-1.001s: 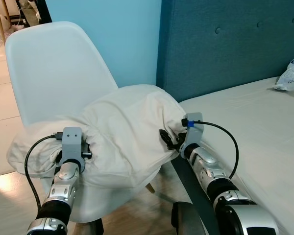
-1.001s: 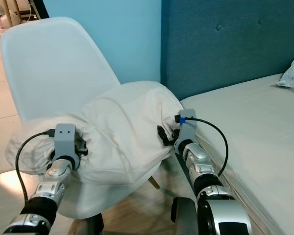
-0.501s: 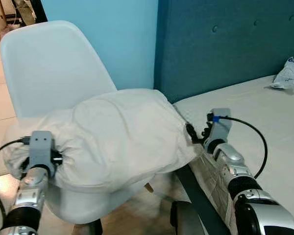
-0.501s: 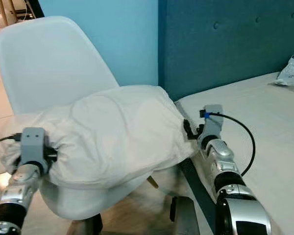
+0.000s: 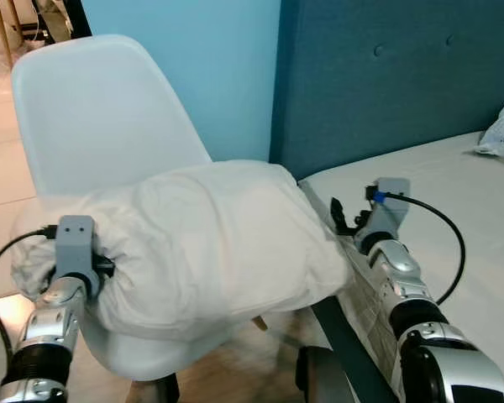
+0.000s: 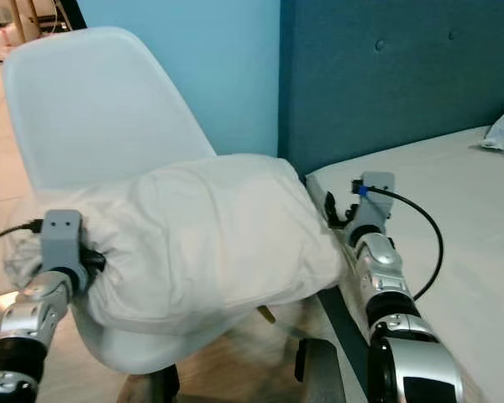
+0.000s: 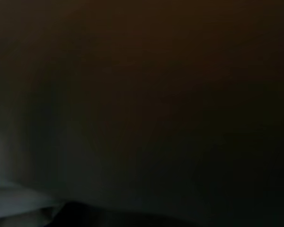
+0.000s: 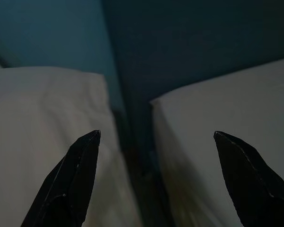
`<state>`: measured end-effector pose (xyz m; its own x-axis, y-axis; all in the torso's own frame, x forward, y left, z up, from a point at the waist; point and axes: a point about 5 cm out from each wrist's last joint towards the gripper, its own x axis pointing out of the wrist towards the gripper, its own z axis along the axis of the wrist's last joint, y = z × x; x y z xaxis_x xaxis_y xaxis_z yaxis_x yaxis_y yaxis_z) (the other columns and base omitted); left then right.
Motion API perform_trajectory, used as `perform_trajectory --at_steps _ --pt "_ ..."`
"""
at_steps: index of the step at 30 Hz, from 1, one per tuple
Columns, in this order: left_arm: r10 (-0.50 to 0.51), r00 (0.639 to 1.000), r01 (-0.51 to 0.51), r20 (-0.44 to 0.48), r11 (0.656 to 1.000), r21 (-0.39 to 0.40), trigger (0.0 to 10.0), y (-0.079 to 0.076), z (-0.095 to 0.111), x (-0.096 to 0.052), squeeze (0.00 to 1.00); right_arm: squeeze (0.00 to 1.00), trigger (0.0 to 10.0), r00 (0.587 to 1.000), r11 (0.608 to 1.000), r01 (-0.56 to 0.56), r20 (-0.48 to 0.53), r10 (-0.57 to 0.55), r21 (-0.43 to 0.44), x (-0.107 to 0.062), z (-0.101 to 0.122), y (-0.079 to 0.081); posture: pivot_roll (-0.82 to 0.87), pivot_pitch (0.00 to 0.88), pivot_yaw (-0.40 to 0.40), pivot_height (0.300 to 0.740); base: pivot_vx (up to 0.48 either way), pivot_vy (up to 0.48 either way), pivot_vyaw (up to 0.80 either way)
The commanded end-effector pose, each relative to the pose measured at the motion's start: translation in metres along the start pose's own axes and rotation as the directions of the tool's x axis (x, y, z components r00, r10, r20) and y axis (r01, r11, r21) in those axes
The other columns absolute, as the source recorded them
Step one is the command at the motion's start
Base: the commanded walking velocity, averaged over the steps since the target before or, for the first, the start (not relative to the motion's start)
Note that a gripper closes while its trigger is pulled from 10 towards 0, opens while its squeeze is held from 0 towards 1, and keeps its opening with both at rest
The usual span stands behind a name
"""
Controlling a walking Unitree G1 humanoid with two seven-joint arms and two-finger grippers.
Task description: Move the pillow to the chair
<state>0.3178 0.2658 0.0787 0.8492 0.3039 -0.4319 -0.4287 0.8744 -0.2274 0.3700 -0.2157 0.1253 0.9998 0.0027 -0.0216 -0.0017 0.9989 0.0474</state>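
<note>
Pillow (image 5: 210,239) lies on white chair (image 5: 92,117) seat, left of bed (image 5: 454,193). Left gripper (image 5: 101,267) buried in pillow's left end, fingers' state unclear. Right gripper (image 8: 156,142) fingers wide, empty, beside pillow's right end. No readable writing.

text: none legible | labels: none | wrist views dark — perhaps hiding marks

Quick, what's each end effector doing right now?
Left end effector: pressed into the pillow; open or shut cannot be told.
Right end effector: open, holding nothing, beside the pillow.
</note>
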Motion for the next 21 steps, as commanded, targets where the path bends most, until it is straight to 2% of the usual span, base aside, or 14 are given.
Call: perform_trajectory --at_steps 1,2,3,5,7,8,10,12,14,15,16,17,19,21 --pt "0.115 0.992 -0.127 0.06 0.949 0.287 10.0 0.012 0.005 0.0 1.0 0.0 10.0 1.0 1.0 -0.004 0.017 0.004 0.006 0.0 0.001 0.002 0.03 0.076 -0.007 0.55 0.0 0.0 0.0" --pt "0.119 0.982 -0.179 0.144 0.819 0.545 10.0 0.014 0.009 -0.002 1.0 0.0 10.0 1.0 1.0 -0.003 0.018 0.003 0.006 0.0 0.001 0.002 0.03 0.078 -0.007 0.55 0.0 0.0 0.0" --pt "0.038 0.979 -0.173 0.201 0.675 0.717 10.0 0.01 0.013 -0.003 0.0 0.0 10.0 1.0 1.0 -0.006 0.018 0.006 0.003 0.0 0.001 0.002 0.03 0.079 -0.006 0.55 0.0 0.0 0.0" --pt "-0.07 0.974 -0.146 0.215 0.531 0.835 10.0 0.003 0.015 -0.006 0.0 0.0 10.0 1.0 1.0 -0.01 0.019 0.01 -0.001 0.0 0.001 0.003 0.02 0.079 -0.004 0.55 0.0 0.0 0.0" --pt "-0.139 0.967 -0.173 0.212 0.249 0.953 10.0 0.001 0.023 -0.011 0.0 0.0 10.0 1.0 1.0 -0.014 0.021 0.014 -0.006 0.0 0.002 0.002 0.02 0.08 -0.005 0.55 0.0 0.0 0.0" --pt "-0.155 0.969 -0.169 0.194 0.159 0.973 10.0 0.001 0.025 -0.012 0.0 0.0 10.0 1.0 1.0 -0.015 0.022 0.016 -0.008 0.0 0.002 0.002 0.02 0.08 -0.005 0.55 0.0 0.0 0.0" --pt "-0.137 0.979 -0.12 0.151 0.208 0.971 10.0 0.002 0.028 -0.015 0.0 0.0 10.0 1.0 1.0 -0.016 0.023 0.016 -0.009 0.0 0.003 0.002 0.02 0.082 -0.004 0.55 0.0 0.0 0.0" --pt "-0.116 0.992 0.004 0.049 0.419 0.908 10.0 0.001 0.033 -0.02 0.0 0.0 10.0 1.0 1.0 -0.017 0.026 0.018 -0.01 0.0 0.003 0.002 0.03 0.082 -0.007 0.55 0.0 0.0 0.0" --pt "-0.134 0.991 0.056 0.008 0.463 0.885 10.0 -0.001 0.037 -0.023 0.0 0.0 10.0 0.999 1.0 -0.022 0.028 0.022 -0.012 0.001 0.004 0.004 0.03 0.083 -0.008 0.55 0.0 0.0 0.0" --pt "-0.146 0.989 0.062 0.0 0.421 0.905 10.0 -0.001 0.043 -0.025 0.0 0.0 10.0 0.999 0.999 -0.029 0.03 0.03 -0.014 0.001 0.004 0.006 0.03 0.084 -0.008 0.55 0.0 0.0 0.0" --pt "-0.155 0.988 0.079 -0.006 0.472 0.878 10.0 -0.002 0.047 -0.025 0.0 0.0 10.0 0.999 0.999 -0.037 0.033 0.038 -0.015 0.001 0.004 0.008 0.04 0.085 -0.009 0.55 0.0 0.0 0.0" --pt "-0.168 0.986 0.094 0.01 0.602 0.793 10.0 -0.006 0.052 -0.026 0.0 0.0 10.0 0.998 0.999 -0.047 0.042 0.048 -0.011 0.002 0.005 0.01 0.04 0.083 -0.009 0.55 0.0 0.0 0.0" --pt "-0.184 0.981 0.148 0.067 0.92 0.362 10.0 -0.017 0.062 -0.023 0.0 0.0 10.0 0.993 0.996 -0.084 0.079 0.082 0.026 0.003 0.009 0.017 0.04 0.086 -0.008 0.55 0.0 0.0 0.0" --pt "-0.089 0.992 0.053 0.085 0.931 0.36 10.0 -0.006 0.058 -0.018 0.0 0.0 10.0 0.984 0.986 -0.139 0.124 0.127 0.094 0.004 0.015 0.026 0.04 0.087 -0.005 0.55 0.0 0.0 0.0"
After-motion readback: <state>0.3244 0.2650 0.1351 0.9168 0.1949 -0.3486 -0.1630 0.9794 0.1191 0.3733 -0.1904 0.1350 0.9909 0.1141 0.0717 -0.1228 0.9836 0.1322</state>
